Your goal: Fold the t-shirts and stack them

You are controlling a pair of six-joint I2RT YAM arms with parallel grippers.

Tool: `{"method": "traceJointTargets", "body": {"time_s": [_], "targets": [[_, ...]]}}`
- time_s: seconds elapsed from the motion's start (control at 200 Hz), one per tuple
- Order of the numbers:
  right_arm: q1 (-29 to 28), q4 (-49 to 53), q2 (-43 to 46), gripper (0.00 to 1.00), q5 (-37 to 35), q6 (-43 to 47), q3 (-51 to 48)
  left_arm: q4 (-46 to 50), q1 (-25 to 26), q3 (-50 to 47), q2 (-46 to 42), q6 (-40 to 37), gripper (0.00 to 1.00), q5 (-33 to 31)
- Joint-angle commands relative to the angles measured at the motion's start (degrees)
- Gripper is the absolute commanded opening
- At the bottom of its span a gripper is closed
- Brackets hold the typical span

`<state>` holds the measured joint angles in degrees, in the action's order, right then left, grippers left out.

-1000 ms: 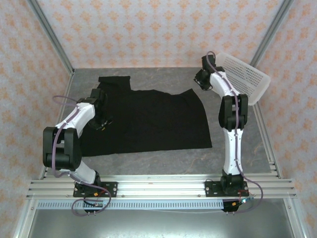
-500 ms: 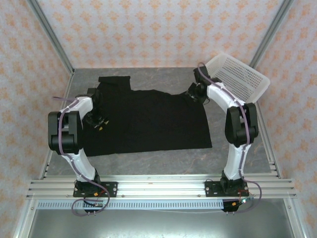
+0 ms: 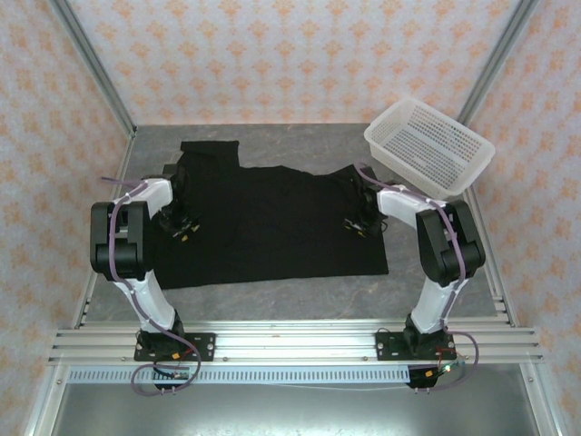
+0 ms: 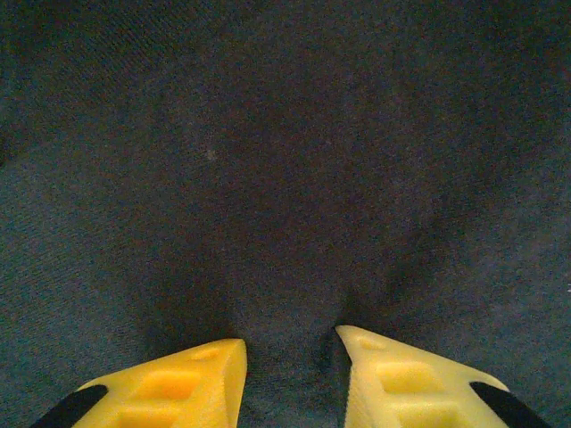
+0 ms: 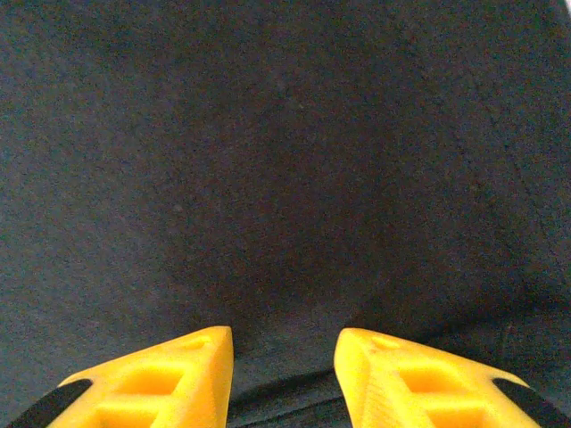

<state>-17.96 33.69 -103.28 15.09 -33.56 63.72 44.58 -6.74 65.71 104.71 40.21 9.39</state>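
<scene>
A white perforated basket (image 3: 431, 145) sits at the 2 o'clock corner of the grey table (image 3: 272, 295), apart from the cloth. The black t-shirt (image 3: 272, 218) lies spread flat mid-table, with a sleeve reaching toward 11 o'clock. The left gripper (image 4: 290, 343) is at its 9 o'clock edge and the right gripper (image 5: 284, 334) at 3 o'clock. Both are down at the cloth with jaws parted.

This looks like a robot test cell in a lab. A left arm (image 3: 118, 245) and a right arm (image 3: 445, 245) are bolted to aluminium rails (image 3: 290, 343) at the near edge of a grey table (image 3: 300, 291). Metal posts (image 3: 92, 64) frame panel walls (image 3: 290, 54) papered in an orange print. Loose cables (image 3: 138, 381) hang below the rails.
</scene>
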Motion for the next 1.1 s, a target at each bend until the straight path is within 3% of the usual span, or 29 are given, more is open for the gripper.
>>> {"method": "traceJointTargets", "body": {"time_s": [0.0, 0.36, 0.515, 0.616, 0.721, 1.096], "targets": [[0.02, 8.87, -0.84, 0.39, -3.36, -0.86, -4.52, 3.66, 0.15, -4.49, 1.0, -2.38, 0.32, -4.51], [0.0, 15.4, 8.51, 0.41, 1.09, -3.99, -16.42, 4.24, 1.97, -13.92, -5.15, -3.95, 0.32, -6.66], [-0.01, 12.44, 13.87, 0.46, 0.36, -4.9, -15.82, 6.15, 2.79, -11.0, -8.65, -3.35, 0.33, -7.19], [-0.06, 8.65, 16.76, 0.5, -2.22, -3.07, -10.77, 7.65, 3.52, -1.64, -10.42, -1.84, 0.39, -8.24], [0.26, 3.39, 15.74, 0.54, -4.8, -0.11, -3.65, 6.13, 3.43, 10.4, -6.59, 0.4, 0.45, -8.12], [4.86, 7.0, -3.16, 0.57, -3.39, 6.49, 25.09, 10.77, -1.09, 64.31, 31.21, -1.2, 0.61, -4.66]]}}
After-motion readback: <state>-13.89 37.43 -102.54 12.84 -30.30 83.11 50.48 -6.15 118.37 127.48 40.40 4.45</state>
